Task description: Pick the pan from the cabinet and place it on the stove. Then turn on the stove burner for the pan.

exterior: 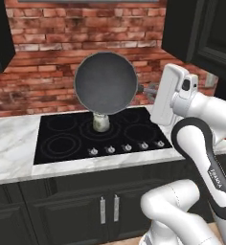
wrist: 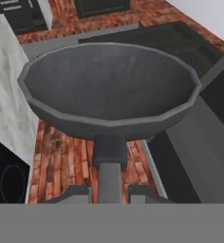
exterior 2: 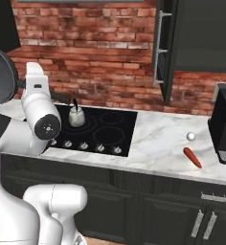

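The pan (exterior: 105, 82) hangs in the air above the back of the stove (exterior: 62, 143), tipped on its side so that its speckled inside faces the left base view. Its thin handle (exterior: 146, 89) runs right into my gripper (exterior: 152, 91), which is shut on it. In the hand view the pan (wrist: 109, 90) fills the middle, and its handle (wrist: 109, 168) comes down between my fingertips (wrist: 72, 193). From the right base view, the pan (exterior 2: 0, 74) shows at the left edge behind my arm. The dark cabinet (exterior 2: 206, 33) stands up at the right with one door (exterior 2: 165, 52) swung open.
A small pale kettle (exterior: 101, 122) stands on the middle burner right below the pan. A row of silver knobs (exterior: 127, 148) lines the stove's front edge. On the marble counter (exterior 2: 158, 143) to the right lie a carrot (exterior 2: 192, 157) and a small white ball (exterior 2: 191, 136), beside a black appliance (exterior 2: 225, 124).
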